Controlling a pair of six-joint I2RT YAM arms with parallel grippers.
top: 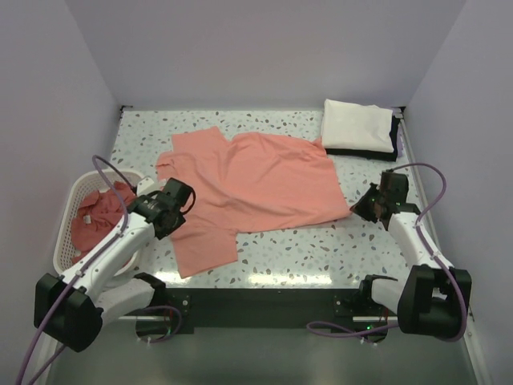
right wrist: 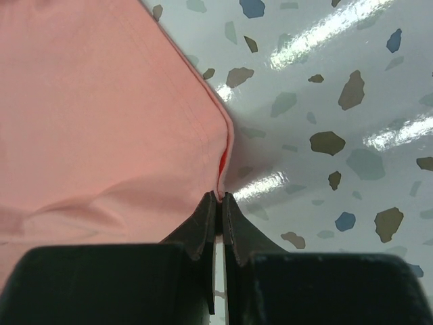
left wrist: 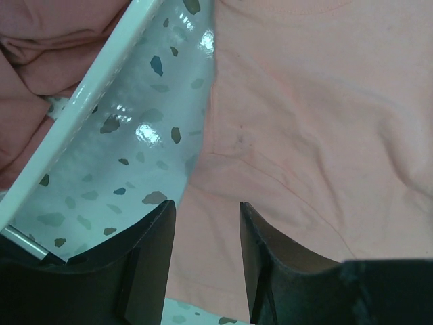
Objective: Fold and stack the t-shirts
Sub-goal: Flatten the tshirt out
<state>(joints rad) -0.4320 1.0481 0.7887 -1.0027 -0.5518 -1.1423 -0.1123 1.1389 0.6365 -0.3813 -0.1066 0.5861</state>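
One salmon-pink t-shirt (top: 264,184) lies spread out, somewhat crumpled, in the middle of the table. My left gripper (top: 175,200) hovers over its left edge beside the basket; in the left wrist view this gripper (left wrist: 206,206) is open, with the t-shirt (left wrist: 318,128) lying below the gap and nothing pinched. My right gripper (top: 362,205) is at the shirt's right corner. The right wrist view shows that gripper (right wrist: 220,196) shut on the hem corner of the t-shirt (right wrist: 101,122). More pink t-shirts (top: 96,215) lie bunched in the basket.
A white lattice basket (top: 70,200) stands at the table's left edge, its rim (left wrist: 95,95) close beside my left fingers. A folded white cloth (top: 358,124) on something dark sits at the back right corner. Speckled tabletop (right wrist: 325,108) shows to the right of the shirt.
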